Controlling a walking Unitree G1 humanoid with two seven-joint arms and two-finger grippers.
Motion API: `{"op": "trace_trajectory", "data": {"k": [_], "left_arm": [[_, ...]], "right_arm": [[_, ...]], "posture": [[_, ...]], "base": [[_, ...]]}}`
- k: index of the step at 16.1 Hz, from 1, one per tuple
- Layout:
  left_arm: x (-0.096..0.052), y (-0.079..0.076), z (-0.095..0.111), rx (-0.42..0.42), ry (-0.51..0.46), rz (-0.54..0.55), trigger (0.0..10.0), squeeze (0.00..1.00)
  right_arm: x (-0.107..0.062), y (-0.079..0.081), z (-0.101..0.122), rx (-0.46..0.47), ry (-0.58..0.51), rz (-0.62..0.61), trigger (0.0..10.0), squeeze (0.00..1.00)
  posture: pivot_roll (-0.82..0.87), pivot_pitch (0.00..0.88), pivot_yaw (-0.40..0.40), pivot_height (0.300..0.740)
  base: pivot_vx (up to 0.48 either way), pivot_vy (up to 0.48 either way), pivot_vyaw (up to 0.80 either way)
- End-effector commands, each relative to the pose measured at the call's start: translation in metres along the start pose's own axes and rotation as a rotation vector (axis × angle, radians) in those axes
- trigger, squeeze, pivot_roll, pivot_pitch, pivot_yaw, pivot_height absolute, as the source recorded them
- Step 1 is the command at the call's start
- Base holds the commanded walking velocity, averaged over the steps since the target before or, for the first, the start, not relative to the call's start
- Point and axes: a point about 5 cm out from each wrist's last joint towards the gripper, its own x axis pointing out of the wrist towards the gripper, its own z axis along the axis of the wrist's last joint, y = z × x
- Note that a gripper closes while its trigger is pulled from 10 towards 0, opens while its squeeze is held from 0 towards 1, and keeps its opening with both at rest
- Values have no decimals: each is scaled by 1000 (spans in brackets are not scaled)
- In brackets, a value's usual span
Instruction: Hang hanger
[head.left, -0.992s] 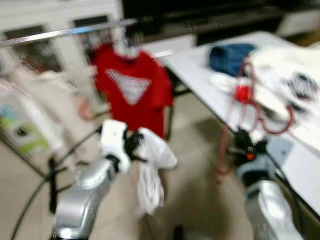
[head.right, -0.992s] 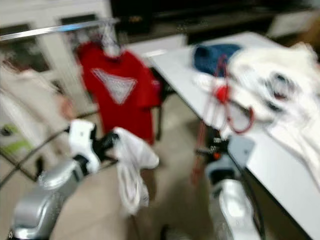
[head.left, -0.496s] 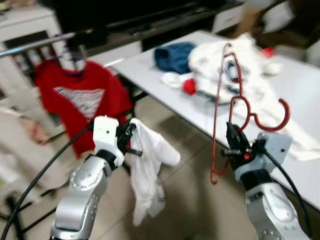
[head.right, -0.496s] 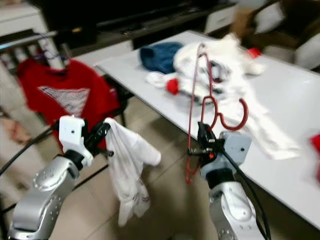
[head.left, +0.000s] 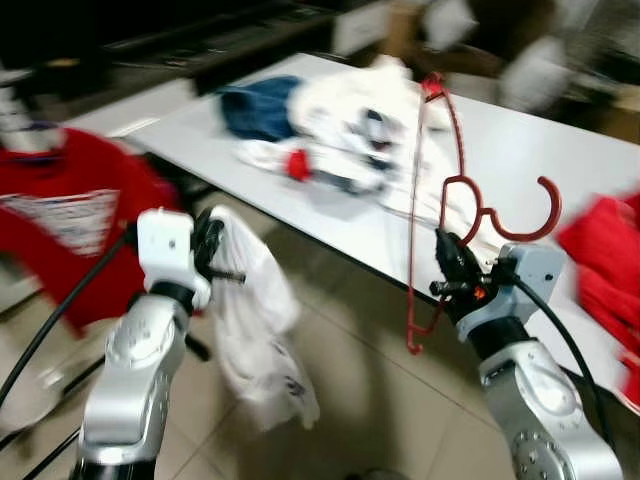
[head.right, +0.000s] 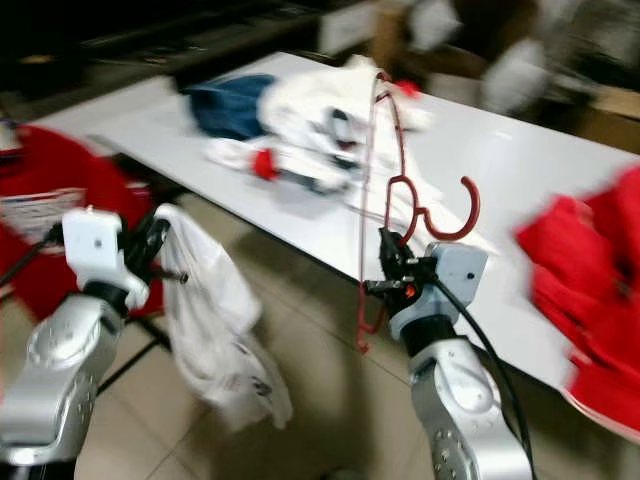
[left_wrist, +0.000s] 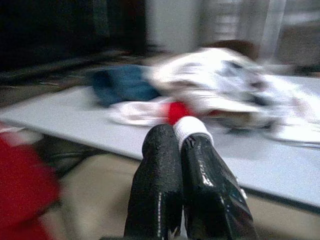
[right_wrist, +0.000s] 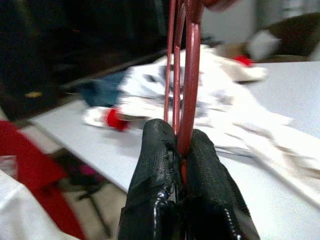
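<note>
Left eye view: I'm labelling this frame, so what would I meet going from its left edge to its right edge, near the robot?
Red T-shirt → left tool, shut on the white garment → red hanger → right tool, shut on that hanger → red cloth on the white table.

Red hanger (head.left: 440, 190); white garment (head.left: 250, 330); white desk (head.left: 560, 150), on it a blue cloth (head.left: 258, 108); left of it, a red shirt (head.left: 60, 220).

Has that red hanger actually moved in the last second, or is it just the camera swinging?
Cannot tell: the whole view swung toward the table. The red hanger stays clamped in the right pincer.
</note>
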Motion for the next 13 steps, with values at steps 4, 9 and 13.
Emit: {"op": "trace_trajectory", "data": {"k": [4,9,13], "left_arm": [[-7,-7,-9,-69,107,-165,10000,0],[-14,-15,-14,-92,108,-164,10000,0],[-12,-17,-14,-60,109,-189,10000,0]], "right_arm": [[1,-8,4,-19,2,-28,10000,0],[-1,-1,-4,-35,50,-13,10000,0],[-2,-9,-11,-45,77,-77,10000,0]], "posture": [[-87,0,16,740],[-77,0,5,740],[-84,0,4,740]], "base": [[0,0,-800],[0,0,-800],[0,0,-800]]}}
